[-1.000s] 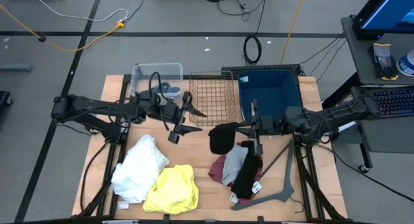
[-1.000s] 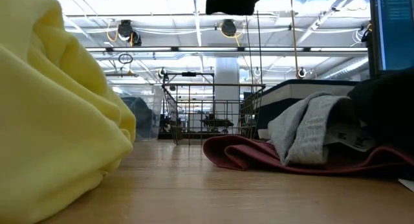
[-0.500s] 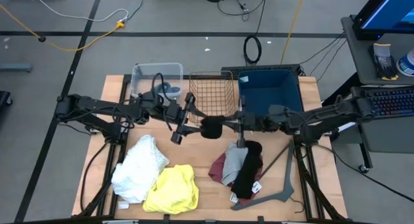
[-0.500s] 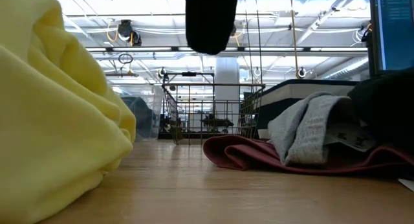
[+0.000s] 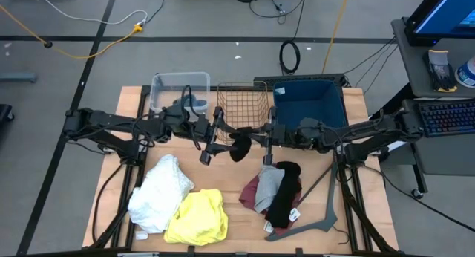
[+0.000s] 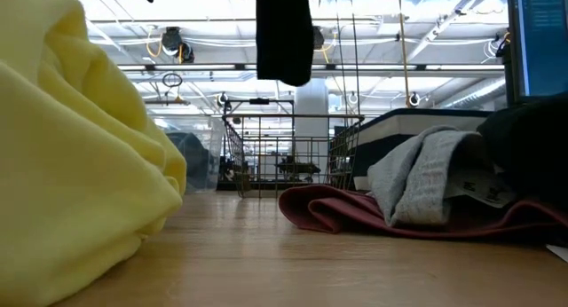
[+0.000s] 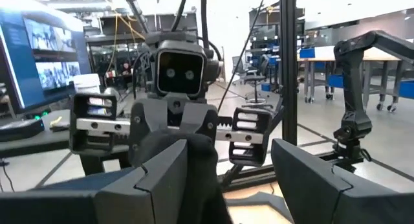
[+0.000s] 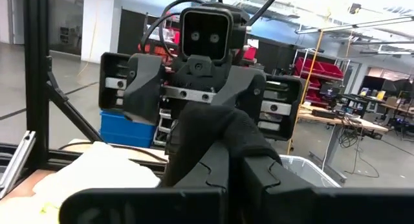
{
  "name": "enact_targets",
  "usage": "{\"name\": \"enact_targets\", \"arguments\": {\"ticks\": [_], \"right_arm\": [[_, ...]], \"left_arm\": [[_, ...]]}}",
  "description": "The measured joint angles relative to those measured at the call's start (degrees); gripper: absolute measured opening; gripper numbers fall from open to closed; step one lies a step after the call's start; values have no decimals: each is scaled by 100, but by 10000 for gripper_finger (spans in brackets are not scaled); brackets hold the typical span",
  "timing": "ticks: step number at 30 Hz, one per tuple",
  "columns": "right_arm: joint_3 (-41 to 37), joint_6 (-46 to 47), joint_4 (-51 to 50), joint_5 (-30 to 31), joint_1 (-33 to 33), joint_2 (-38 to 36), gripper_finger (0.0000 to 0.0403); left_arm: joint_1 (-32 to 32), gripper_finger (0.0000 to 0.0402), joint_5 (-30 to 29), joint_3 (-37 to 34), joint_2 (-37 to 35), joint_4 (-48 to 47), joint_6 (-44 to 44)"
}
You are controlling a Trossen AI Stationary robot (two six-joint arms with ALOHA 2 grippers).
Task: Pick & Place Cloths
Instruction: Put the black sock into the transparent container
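Observation:
A black cloth [image 5: 239, 148] hangs in the air over the table's middle, with my right gripper [image 5: 254, 142] shut on it. My left gripper [image 5: 217, 138] faces it from the left, open, and the cloth [image 7: 197, 166] hangs between its two fingers, close to one of them. On the table top lie a white cloth [image 5: 159, 192], a yellow cloth [image 5: 198, 216] and a pile of maroon, grey and black cloths [image 5: 274, 192]. The low view shows the black cloth [image 6: 284, 36] hanging well above the table. My right gripper pinches a bunched upper part of the black cloth [image 8: 223, 140] between its two shut fingers. The fingers come level from the table's right. The cloth hangs below them, slack and clear of the table. My left gripper: I cannot tell whether its finger [image 7: 162, 179] touches the cloth.
At the far edge stand a clear bin [image 5: 178, 90], a wire basket [image 5: 243, 105] and a blue bin [image 5: 308, 105]. A dark grey hanger [image 5: 319, 205] lies at the near right, beside the cloth pile.
My right gripper has carried the black cloth toward the table's left and a little down, up to my left gripper. The cloth, which hung beside the pile, now hangs between my left gripper's open fingers.

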Motion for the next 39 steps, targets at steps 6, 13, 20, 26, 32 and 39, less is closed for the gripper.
{"name": "enact_targets", "arguments": {"ticks": [6,13,20,26,32,39], "right_arm": [[0,-11,252,6,-50,112,0],[0,-13,274,-85,-50,108,0],[0,-18,322,-157,-46,103,0],[0,-37,301,-178,-21,103,1],[0,-190,119,-153,-20,101,1],[0,-289,124,-155,-20,99,2]], "left_arm": [[-7,228,4,4,129,-43,-42],[-7,228,-429,4,577,5,-33],[0,228,-919,4,638,-6,200],[0,228,-1614,4,638,-4,324],[-135,228,-2330,2,615,-4,641],[-344,228,-3147,2,605,23,1143]]}}
